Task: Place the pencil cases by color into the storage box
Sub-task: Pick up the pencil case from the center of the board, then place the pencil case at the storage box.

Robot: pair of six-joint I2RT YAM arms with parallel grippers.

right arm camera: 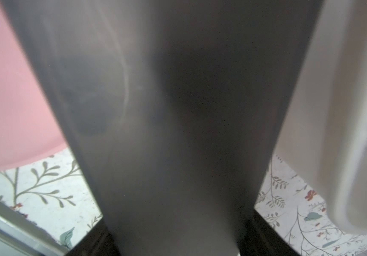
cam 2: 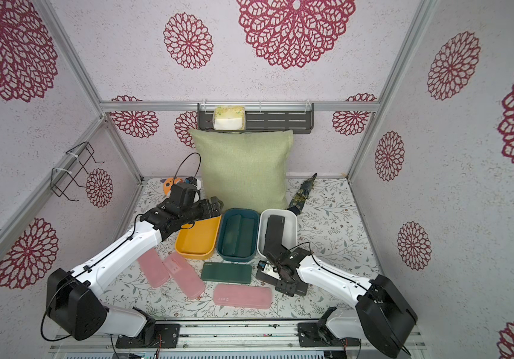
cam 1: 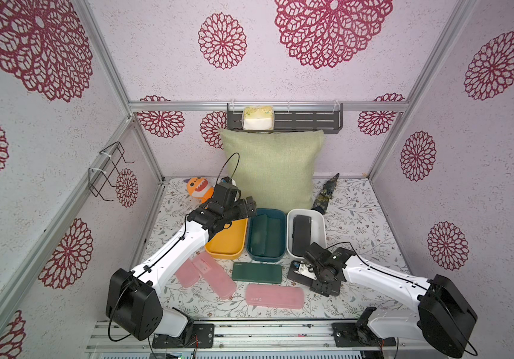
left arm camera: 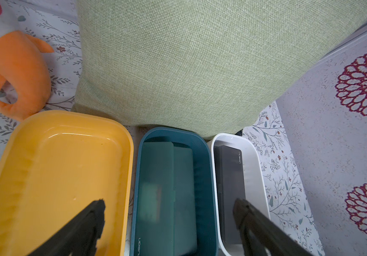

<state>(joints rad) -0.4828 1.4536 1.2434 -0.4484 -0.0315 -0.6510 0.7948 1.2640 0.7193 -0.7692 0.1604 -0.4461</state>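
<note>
We see three translucent pink plastic pencil cases [cam 1: 215, 275] and one dark green case [cam 1: 256, 273] lying flat on the floral table [cam 1: 358, 223]. The outstretched left gripper [cam 1: 249, 207] hovers, jaws wide apart, over the glossy yellow tub [cam 1: 223, 255]. The right gripper [right arm camera: 181, 238] points down and clamps a matte black case [right arm camera: 178, 110] beside the white tub [cam 1: 321, 230].

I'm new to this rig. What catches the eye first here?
A big green pillow stands at the back, behind a yellow tub, a teal tub and a white tub. Pink pencil cases lie in front, and the right gripper clasps a black pencil case.
</note>
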